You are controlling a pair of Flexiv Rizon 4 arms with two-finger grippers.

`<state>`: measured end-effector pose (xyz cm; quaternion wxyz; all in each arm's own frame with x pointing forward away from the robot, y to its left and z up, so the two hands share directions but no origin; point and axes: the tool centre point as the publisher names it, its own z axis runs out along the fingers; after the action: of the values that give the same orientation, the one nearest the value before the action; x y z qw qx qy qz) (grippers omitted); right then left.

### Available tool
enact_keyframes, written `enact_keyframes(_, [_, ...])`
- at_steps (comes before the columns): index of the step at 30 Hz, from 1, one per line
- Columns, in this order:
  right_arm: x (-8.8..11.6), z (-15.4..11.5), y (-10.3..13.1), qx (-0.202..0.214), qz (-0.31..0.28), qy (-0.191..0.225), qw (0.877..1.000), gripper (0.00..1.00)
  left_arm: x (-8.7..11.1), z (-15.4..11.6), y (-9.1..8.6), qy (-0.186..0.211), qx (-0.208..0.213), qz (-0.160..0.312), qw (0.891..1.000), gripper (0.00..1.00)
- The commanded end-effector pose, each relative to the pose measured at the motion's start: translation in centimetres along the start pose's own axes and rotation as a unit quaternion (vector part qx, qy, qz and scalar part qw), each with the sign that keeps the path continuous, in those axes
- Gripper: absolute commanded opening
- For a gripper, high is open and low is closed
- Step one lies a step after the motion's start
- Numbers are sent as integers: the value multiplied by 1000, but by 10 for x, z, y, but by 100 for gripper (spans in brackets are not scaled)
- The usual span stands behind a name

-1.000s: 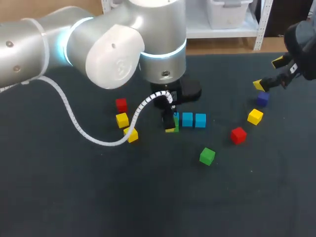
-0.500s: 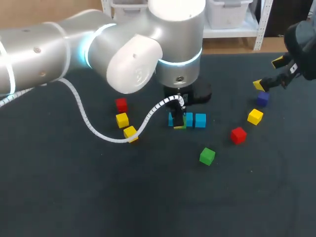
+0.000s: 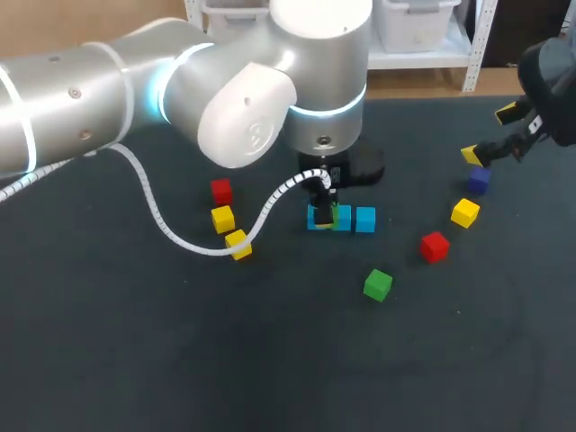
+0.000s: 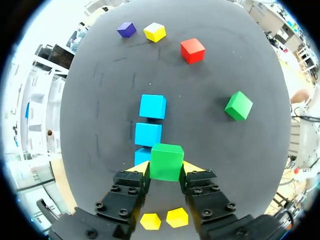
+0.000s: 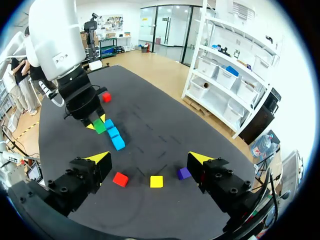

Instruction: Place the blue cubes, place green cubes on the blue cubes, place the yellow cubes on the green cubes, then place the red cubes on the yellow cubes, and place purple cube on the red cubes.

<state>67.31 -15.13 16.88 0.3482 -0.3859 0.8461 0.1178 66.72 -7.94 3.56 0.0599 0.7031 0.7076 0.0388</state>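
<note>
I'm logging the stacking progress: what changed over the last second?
The left gripper, shut on a green cube, carried it sideways from beside the row of blue cubes to over the end blue cube. The right gripper stayed open where it was; the loose cubes did not move.

Robotics lab, white shelving (image 5: 230,60), storage bins (image 5: 248,91)

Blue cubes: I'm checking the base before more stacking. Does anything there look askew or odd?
Nothing stands out. The three blue cubes lie in a fairly straight row, the far one a slight gap apart. The left hand holds a green cube over the nearest one, roughly square to it.
</note>
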Motion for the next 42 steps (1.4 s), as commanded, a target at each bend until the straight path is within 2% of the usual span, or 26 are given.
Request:
enact_keyframes(1, [1,0,1,3,0,-1,1000,100,-1,2,1,0,-3,7,1000,0])
enact_keyframes(6, [1,0,1,3,0,-1,1000,100,-6,5,5,6,-12,17,1000,0])
enact_keyframes(27, [1,0,1,3,0,-1,1000,100,-6,11,27,12,0,-11,1000,0])
enact_keyframes(42, [1,0,1,3,0,-1,1000,100,-3,10,23,17,5,-12,1000,0])
